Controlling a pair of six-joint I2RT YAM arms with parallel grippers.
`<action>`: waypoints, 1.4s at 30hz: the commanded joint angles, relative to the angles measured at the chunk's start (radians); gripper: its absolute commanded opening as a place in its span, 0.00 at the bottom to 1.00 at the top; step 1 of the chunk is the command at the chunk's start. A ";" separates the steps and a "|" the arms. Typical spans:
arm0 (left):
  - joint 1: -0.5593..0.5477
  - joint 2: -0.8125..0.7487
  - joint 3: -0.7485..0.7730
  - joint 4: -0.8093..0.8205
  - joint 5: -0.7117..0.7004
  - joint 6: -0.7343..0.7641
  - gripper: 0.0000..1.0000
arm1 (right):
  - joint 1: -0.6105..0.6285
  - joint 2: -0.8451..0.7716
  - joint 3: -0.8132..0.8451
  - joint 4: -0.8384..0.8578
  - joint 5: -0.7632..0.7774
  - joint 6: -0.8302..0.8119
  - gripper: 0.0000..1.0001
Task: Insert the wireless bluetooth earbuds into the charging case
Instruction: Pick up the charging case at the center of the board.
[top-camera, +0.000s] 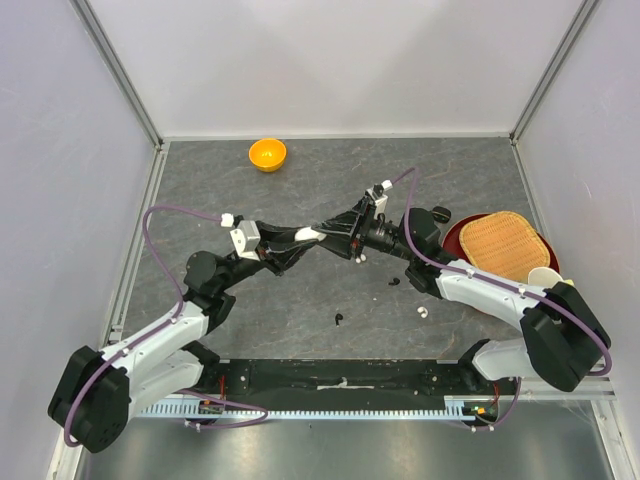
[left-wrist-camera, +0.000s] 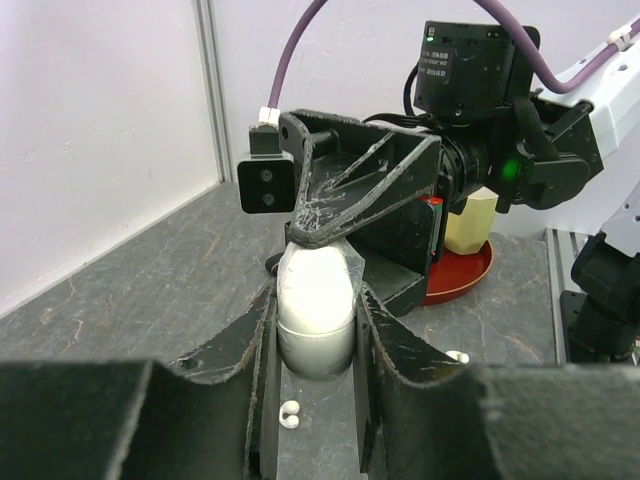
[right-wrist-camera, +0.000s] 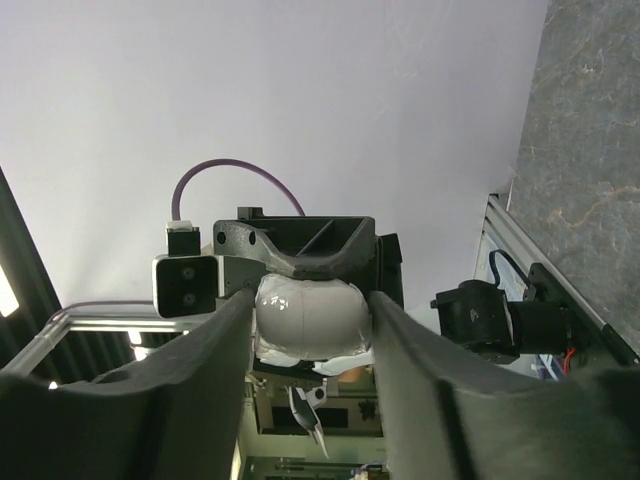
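Observation:
A white egg-shaped charging case (left-wrist-camera: 315, 290) is held above the table where the two arms meet. My left gripper (left-wrist-camera: 316, 300) is shut on its lower half. My right gripper (right-wrist-camera: 310, 312) comes from the opposite side, and its fingers (right-wrist-camera: 215, 350) are part open on both sides of the case (right-wrist-camera: 308, 318). Below on the table lie a white earbud (left-wrist-camera: 290, 415) and another white one (left-wrist-camera: 457, 357). From above, two white earbuds (top-camera: 358, 258) (top-camera: 422, 312) and two black earbuds (top-camera: 340, 319) (top-camera: 392, 282) are scattered near the grippers (top-camera: 345, 233).
An orange bowl (top-camera: 267, 154) stands at the back of the table. A red plate (top-camera: 455, 235) with a woven mat (top-camera: 505, 243) and a pale cup (top-camera: 545, 276) is at the right. Metal rails edge the table.

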 joint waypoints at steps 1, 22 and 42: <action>-0.006 0.016 0.008 0.051 -0.008 -0.012 0.02 | 0.005 -0.015 0.046 0.018 -0.020 0.018 0.62; -0.006 0.037 0.034 -0.007 -0.040 -0.126 0.40 | 0.007 -0.013 -0.028 0.189 0.011 0.108 0.02; -0.006 0.049 -0.016 0.177 -0.065 -0.155 0.51 | 0.007 -0.006 -0.040 0.144 0.035 0.116 0.00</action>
